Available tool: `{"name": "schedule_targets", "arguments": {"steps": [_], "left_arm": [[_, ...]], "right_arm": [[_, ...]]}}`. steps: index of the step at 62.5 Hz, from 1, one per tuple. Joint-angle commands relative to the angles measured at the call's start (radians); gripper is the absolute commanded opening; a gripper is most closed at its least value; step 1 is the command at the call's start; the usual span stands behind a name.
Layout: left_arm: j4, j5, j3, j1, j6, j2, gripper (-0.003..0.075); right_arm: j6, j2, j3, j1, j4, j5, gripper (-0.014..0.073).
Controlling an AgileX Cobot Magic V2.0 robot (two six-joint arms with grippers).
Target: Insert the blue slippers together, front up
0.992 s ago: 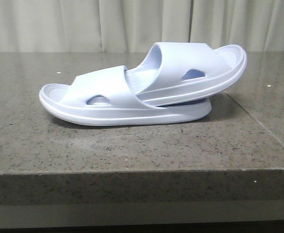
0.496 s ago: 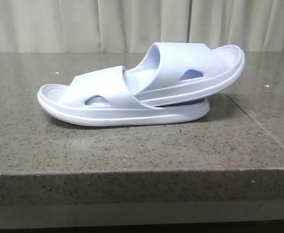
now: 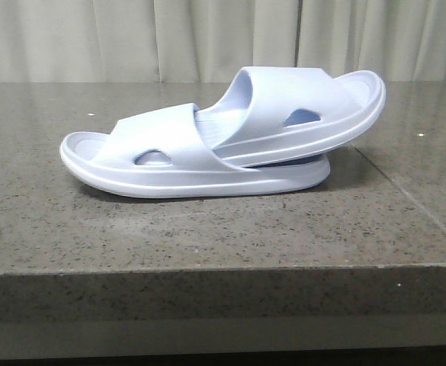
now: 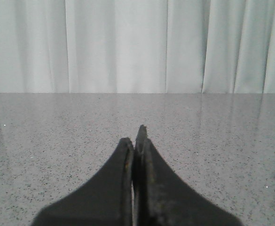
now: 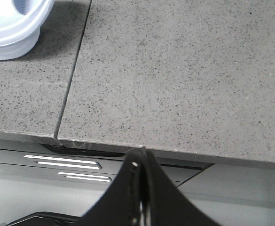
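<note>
Two pale lavender-blue slippers lie nested on the grey stone table in the front view. The lower slipper rests flat with its toe to the left. The upper slipper has its heel pushed under the lower one's strap and its toe raised to the right. No gripper shows in the front view. My left gripper is shut and empty above bare table. My right gripper is shut and empty near the table's front edge. A slipper's end shows in the right wrist view's corner.
A seam runs across the tabletop to the right of the slippers. A pale curtain hangs behind the table. Below the table's front edge there is a dark frame with metal rails.
The slippers have shifted by a few pixels at most between the frames. No gripper shows in the front view in any of them.
</note>
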Motion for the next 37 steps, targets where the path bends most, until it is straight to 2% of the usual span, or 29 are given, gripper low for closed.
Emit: {"name": "schedule_targets", "arguments": {"steps": [1, 37], "left_arm": [[-0.008, -0.095, 0.004, 0.004, -0.001, -0.02, -0.002], [-0.008, -0.087, 0.004, 0.004, -0.001, -0.018, -0.002]], "right_arm": [[-0.002, 0.004, -0.025, 0.001, 0.001, -0.057, -0.0068], [-0.002, 0.004, -0.025, 0.001, 0.001, -0.057, -0.0068]]}}
